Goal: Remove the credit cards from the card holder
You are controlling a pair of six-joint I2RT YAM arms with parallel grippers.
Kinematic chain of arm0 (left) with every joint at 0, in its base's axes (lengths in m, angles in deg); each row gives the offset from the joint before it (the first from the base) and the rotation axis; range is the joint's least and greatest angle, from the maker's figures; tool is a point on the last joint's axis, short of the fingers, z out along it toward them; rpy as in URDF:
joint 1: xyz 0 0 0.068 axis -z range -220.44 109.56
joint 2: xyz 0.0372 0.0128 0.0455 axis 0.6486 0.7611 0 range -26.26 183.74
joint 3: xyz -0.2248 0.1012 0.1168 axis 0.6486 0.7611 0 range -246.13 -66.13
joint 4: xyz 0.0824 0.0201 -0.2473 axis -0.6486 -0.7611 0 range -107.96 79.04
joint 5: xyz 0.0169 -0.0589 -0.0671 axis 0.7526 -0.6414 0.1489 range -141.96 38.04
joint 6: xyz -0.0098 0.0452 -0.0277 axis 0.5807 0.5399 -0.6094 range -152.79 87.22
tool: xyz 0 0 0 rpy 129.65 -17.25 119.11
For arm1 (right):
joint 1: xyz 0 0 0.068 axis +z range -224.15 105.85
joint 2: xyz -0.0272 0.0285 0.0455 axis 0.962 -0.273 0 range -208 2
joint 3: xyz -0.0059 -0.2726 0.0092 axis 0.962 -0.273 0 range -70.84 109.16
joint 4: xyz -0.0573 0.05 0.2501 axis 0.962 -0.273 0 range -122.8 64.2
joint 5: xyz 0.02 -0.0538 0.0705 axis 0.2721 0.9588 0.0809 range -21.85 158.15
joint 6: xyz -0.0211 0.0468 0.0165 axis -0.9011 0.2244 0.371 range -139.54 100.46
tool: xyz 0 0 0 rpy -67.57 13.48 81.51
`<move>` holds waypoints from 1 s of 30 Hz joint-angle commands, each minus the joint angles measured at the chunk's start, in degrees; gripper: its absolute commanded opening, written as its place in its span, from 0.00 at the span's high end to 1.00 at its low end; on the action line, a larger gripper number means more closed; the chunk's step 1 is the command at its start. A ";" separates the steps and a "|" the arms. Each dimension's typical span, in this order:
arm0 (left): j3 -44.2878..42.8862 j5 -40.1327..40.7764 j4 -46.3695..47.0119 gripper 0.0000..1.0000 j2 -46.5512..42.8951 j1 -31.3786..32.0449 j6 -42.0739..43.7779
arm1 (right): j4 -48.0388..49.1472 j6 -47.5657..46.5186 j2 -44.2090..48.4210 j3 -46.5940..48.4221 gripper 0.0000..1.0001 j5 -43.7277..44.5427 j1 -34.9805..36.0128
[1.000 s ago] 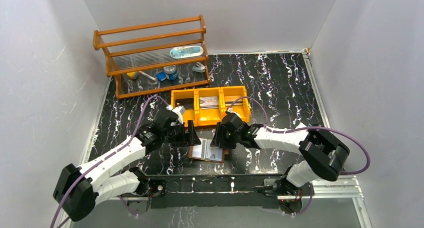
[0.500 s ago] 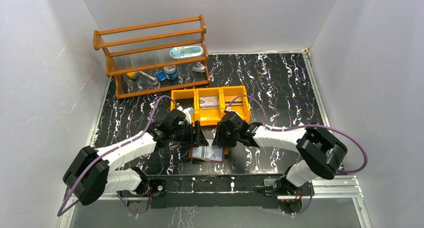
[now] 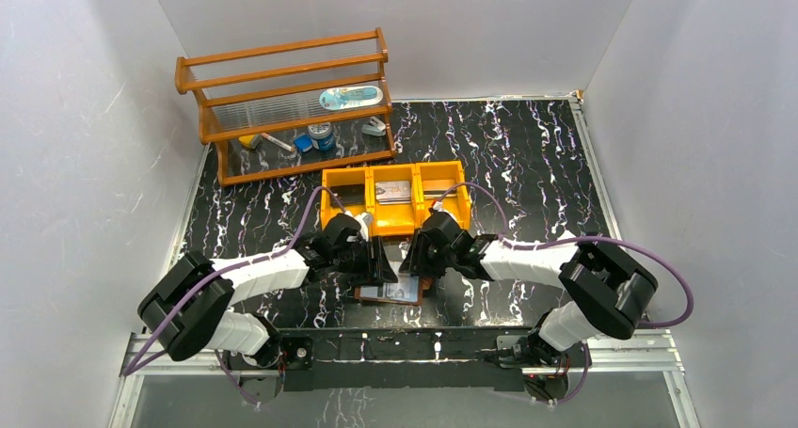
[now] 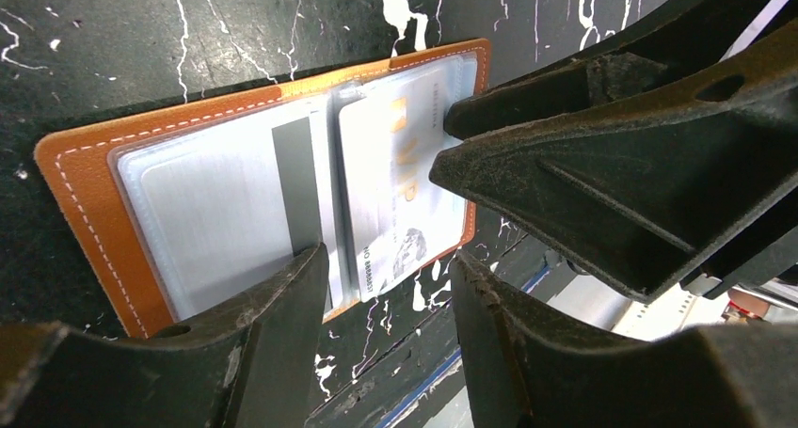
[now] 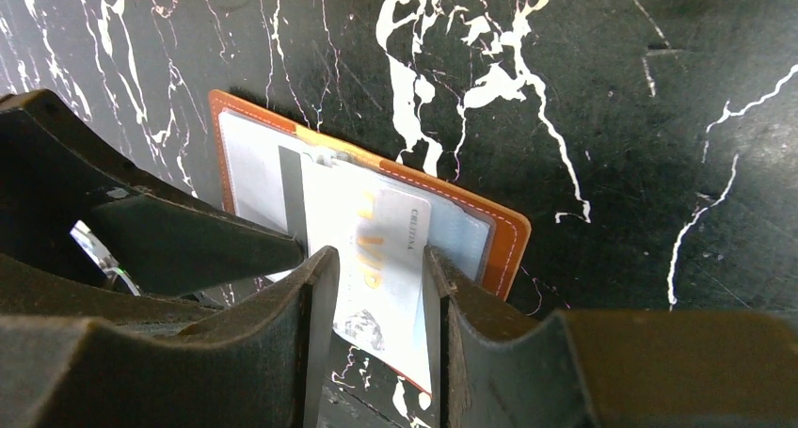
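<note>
Brown leather card holder (image 5: 503,240) open flat on counter (image 5: 612,118), near orange tray (image 3: 395,227). Right gripper (image 5: 378,256) part open over pale credit card (image 5: 391,223), partly out of its sleeve. Left gripper (image 4: 388,263) half open, empty, over holder's edge.

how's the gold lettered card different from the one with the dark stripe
The gold-lettered card shows gold print; the striped card is plain silver-grey with a dark stripe. Both cards lie within the edge of the card holder, as far as shows. The right gripper straddles the gold-lettered card, not the striped card. Both are pale and sit in the open card holder.
</note>
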 commanded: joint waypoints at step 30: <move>14.72 1.79 21.96 0.78 -3.38 0.13 -13.75 | -0.68 5.45 -2.10 -9.09 0.53 0.64 -0.10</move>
